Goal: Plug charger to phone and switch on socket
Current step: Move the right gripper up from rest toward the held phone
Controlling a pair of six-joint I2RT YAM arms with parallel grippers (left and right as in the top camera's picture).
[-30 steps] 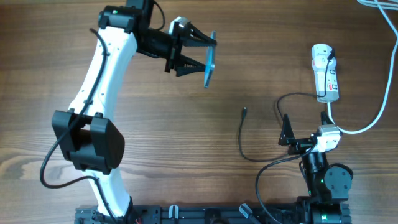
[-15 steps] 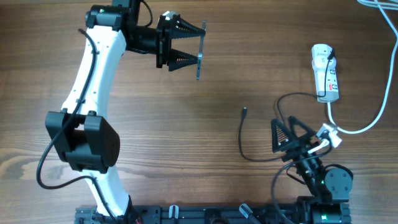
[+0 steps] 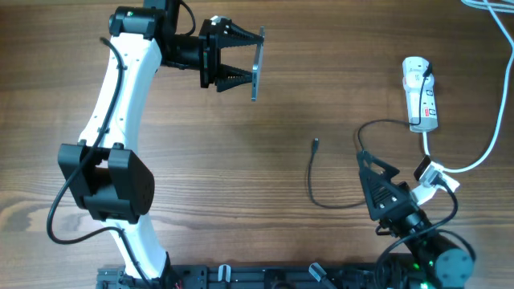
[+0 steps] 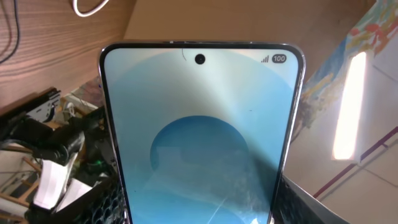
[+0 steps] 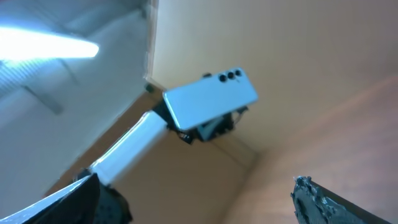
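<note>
While the right hand (image 3: 374,166) gapes, the left hand (image 3: 250,58) clamps the phone (image 4: 202,143) edgewise, screen toward its wrist.

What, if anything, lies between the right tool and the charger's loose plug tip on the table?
Nothing visible. From overhead, only wooden table top separates the open right tool from the charger's plug tip. The charger's own thin cable curves beside and below the tool.

Brown wood-grain table (image 3: 265,185), planks running sideways. Long bright strip light (image 4: 348,106) above; colourful patterned patch (image 4: 373,31) beside it.
</note>
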